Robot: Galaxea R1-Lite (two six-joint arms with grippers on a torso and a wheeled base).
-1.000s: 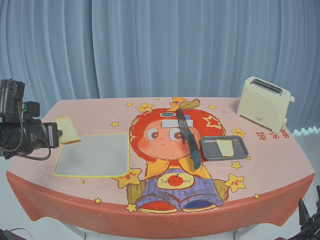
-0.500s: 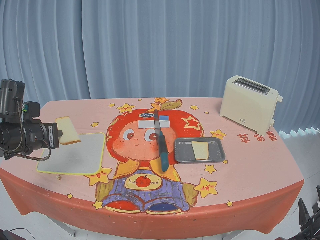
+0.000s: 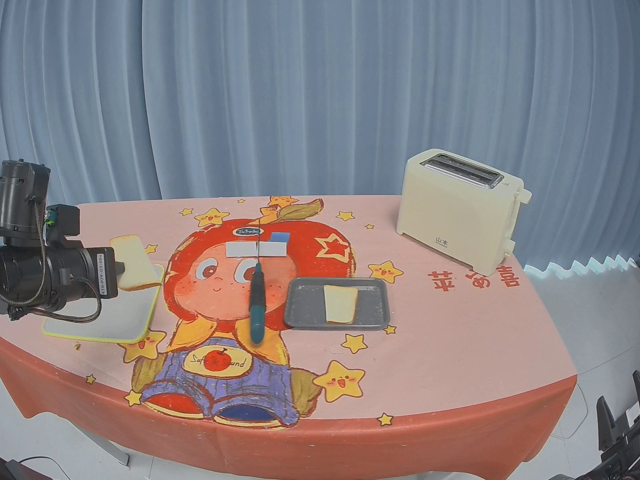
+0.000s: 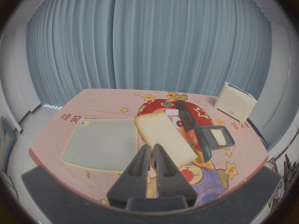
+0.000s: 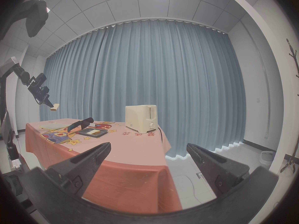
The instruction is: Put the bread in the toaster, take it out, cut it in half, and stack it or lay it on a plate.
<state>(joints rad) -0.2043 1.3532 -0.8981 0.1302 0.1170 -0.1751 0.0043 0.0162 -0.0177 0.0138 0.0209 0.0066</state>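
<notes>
Carrying step: the left gripper (image 4: 152, 147) clamps a pale square slice of bread (image 4: 165, 137) by its edge, in the air near the grey yellow-rimmed cutting board (image 3: 100, 315).
Next move: lay it down to plate it, and let go.
Right gripper (image 5: 148, 146): spread wide, beside the table.
Change: the whole head view is shifted, so the camera is moving, not the things; the grip is the same.

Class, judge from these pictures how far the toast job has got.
Done: one small bread piece lies on the grey tray. In hand: the left gripper holds a slice above the table. Left: only plating this slice.
</notes>
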